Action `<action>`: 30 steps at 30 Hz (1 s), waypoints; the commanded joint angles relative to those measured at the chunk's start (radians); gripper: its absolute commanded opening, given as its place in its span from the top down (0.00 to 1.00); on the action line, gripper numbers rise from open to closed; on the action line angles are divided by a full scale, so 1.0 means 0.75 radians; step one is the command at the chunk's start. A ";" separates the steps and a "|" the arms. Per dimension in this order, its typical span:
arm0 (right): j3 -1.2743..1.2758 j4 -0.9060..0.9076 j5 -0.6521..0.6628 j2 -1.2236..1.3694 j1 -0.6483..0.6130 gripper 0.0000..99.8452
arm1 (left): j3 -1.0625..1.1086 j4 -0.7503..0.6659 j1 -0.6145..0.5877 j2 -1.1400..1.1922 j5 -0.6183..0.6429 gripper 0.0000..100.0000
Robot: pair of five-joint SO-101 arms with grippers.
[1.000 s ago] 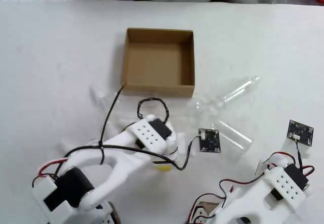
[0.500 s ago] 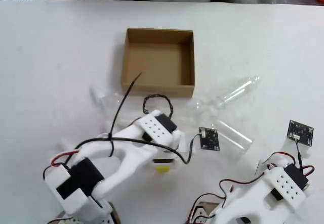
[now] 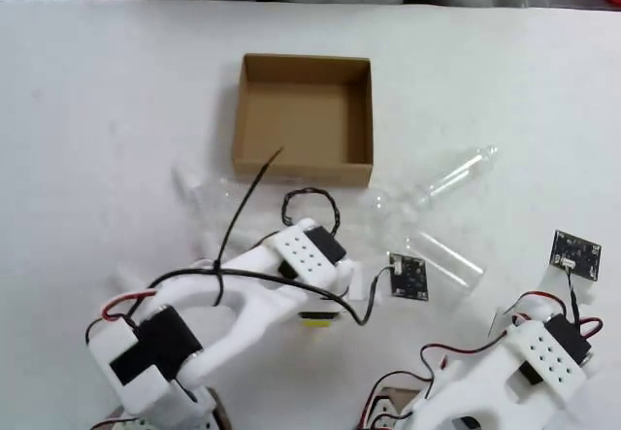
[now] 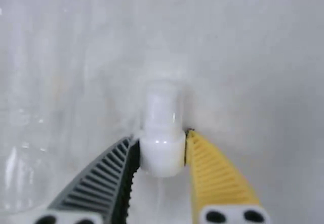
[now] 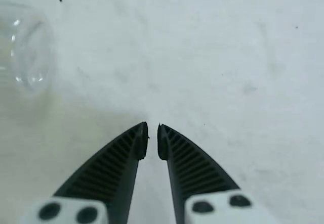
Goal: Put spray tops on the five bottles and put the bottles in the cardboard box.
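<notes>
Your left gripper [image 4: 161, 142] is pinching a white spray top [image 4: 161, 153] between its gray and yellow fingers, down close to the white table [image 3: 116, 90]. Your right gripper [image 5: 152, 133] is hovering low over the table on the right, its fingers drawn almost together and holding nothing. The cardboard box [image 3: 304, 61] is sitting open beyond the left arm. A clear bottle [image 3: 456, 176] is lying just right of the box, and a second bottle [image 3: 441, 255] is lying nearer the arms.
</notes>
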 commanded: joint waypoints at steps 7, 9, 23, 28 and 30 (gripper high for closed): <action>-0.008 -0.019 -0.012 -0.019 -0.013 0.98 | 0.029 -0.043 0.007 -0.118 0.023 0.90; -0.008 -0.019 -0.012 -0.019 -0.013 0.98 | 0.072 -0.043 0.015 -0.214 0.090 0.90; -0.008 -0.077 -0.002 -0.013 -0.011 0.98 | 0.350 -0.043 -0.357 -0.971 0.407 0.90; -0.072 -0.042 0.096 -0.017 -0.075 0.98 | 0.493 -0.043 -0.535 -1.274 0.532 0.90; -0.162 0.052 0.186 -0.011 -0.091 0.98 | 0.552 -0.043 -0.617 -1.400 0.571 0.90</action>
